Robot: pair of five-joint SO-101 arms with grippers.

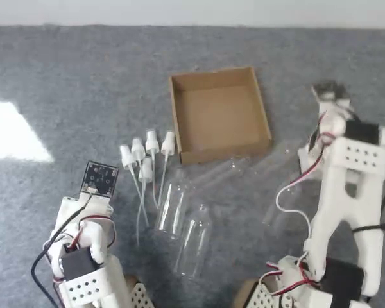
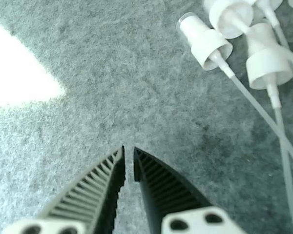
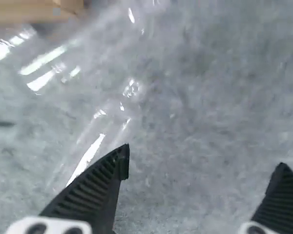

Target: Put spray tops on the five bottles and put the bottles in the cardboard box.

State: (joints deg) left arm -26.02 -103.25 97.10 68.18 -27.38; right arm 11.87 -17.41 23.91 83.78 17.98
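L hand (image 2: 129, 148) pinched, R hand (image 3: 204, 156) spread; both empty.

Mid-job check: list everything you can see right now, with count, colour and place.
box: one, brown cardboard, empty, centre back of the carpet.
spray tops: five, white with long tubes, bunched at the box's front left corner.
bottles: clear and uncapped, lying flat. Two are plain in front of the tops, fainter ones lie along the box front and toward the right arm. Total cannot be told.
carpet: grey, under everything.
light patch: one, white, far left.
left claw: one, black, shut on nothing, over bare carpet near the tops.
right claw: one, black, open, over bare carpet beside a bottle.
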